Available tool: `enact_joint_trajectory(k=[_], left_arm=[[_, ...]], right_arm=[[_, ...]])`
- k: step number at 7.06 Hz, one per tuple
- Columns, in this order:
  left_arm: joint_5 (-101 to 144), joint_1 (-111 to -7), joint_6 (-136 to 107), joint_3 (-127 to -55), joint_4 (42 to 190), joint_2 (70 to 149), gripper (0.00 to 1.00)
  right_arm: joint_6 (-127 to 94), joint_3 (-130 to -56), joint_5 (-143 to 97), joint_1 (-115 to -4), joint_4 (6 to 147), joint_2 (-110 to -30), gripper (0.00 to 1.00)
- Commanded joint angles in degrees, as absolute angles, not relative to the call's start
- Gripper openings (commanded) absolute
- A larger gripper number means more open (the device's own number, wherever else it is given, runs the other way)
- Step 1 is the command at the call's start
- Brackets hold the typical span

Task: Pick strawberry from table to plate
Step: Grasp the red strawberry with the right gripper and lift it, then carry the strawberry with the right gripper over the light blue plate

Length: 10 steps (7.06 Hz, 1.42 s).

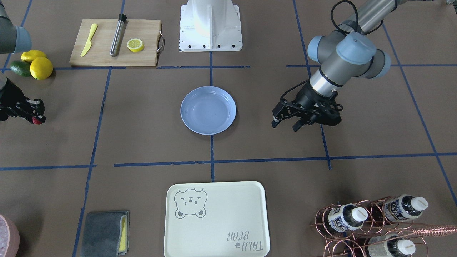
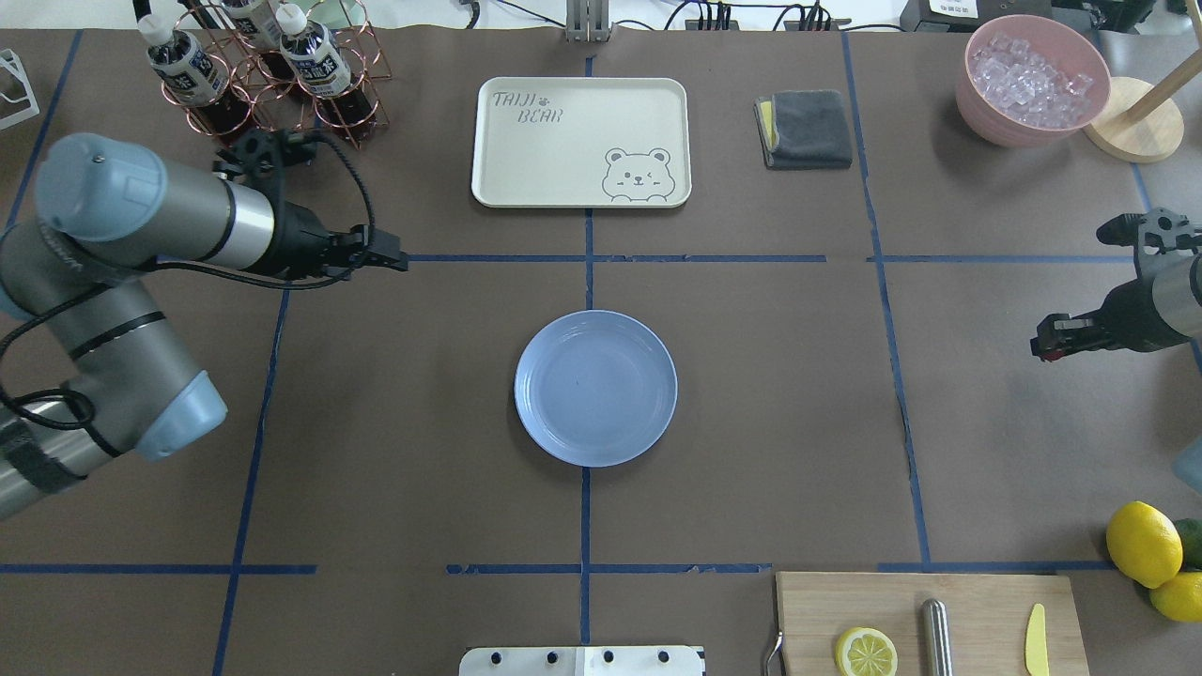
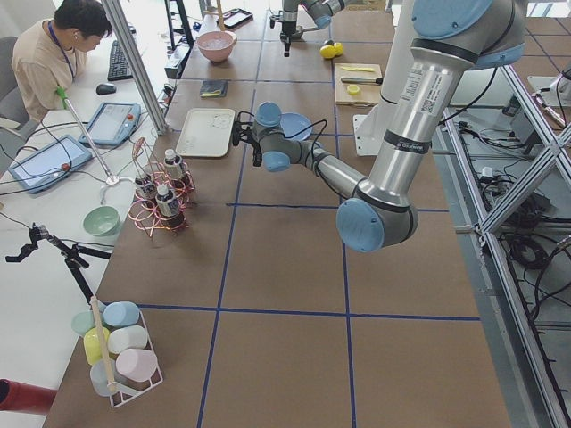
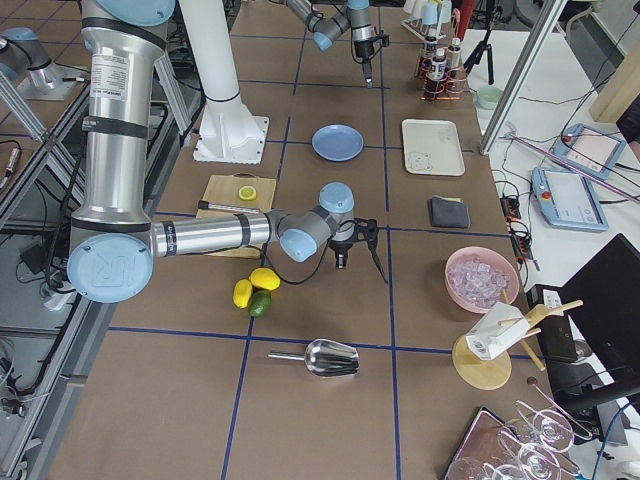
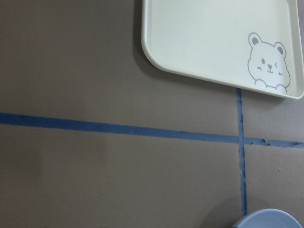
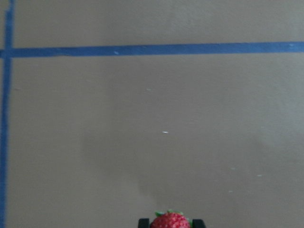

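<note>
The right end effector (image 2: 1042,345) is gripping the strawberry (image 6: 170,221). Its two fingers are pressing in on either side of the berry, and the wrist camera is showing the red fruit with its green cap wedged between them. It is hanging out at the robot's right end of the desk (image 1: 142,142), and the strawberry looks to be lifted clear of the brown paper (the side view from that end suggests a gap beneath the fingers, though I can't be sure how big). The plate (image 2: 595,388) is sitting empty at the middle of the desk, well apart from the berry, with a blue tape line running between them.

The left end effector (image 1: 285,125) is hovering just beside the plate on the robot's other side. Its jaws are standing apart and carrying nothing, so it doesn't seem to be taking part.

I'd say the pick is done and the carry is the step now in hand. The next move is calling for a sideways sweep of the right arm toward the centre until the berry is over the plate's basin. After that comes a lowering close to the surface before the fingers part, because a small round berry dropped from height could well roll or bounce over that shallow rim.
</note>
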<state>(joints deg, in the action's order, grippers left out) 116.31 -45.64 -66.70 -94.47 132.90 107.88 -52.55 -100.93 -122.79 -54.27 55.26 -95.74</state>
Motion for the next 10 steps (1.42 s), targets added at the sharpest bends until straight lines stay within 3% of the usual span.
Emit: enact_joint_trajectory(k=[1,3,5,7,10], left_arm=[[116.5,-52.3,-47.9,-100.2,133.0,94.5,0.87],[118.7,-61.0,-31.3,-103.2,133.0,84.8,0.87],[124.8,-69.4,-20.3,-102.5,132.9,81.0,0.88],[124.9,-70.0,-20.0,-103.2,133.2,79.1,0.91],[124.9,-70.4,-20.0,-103.5,133.3,79.1,0.94]], right_arm=[[-70.7,-106.6,-122.3,-47.6,55.5,-88.6,0.00],[-86.2,-106.6,-116.9,-38.3,56.1,-78.2,0.00],[-92.3,-106.1,-105.4,-26.1,72.5,-63.5,0.00],[-95.1,-99.1,-99.1,-22.3,81.9,-51.9,0.00],[-95.6,-92.5,-96.6,-21.7,81.6,-49.3,0.00]])
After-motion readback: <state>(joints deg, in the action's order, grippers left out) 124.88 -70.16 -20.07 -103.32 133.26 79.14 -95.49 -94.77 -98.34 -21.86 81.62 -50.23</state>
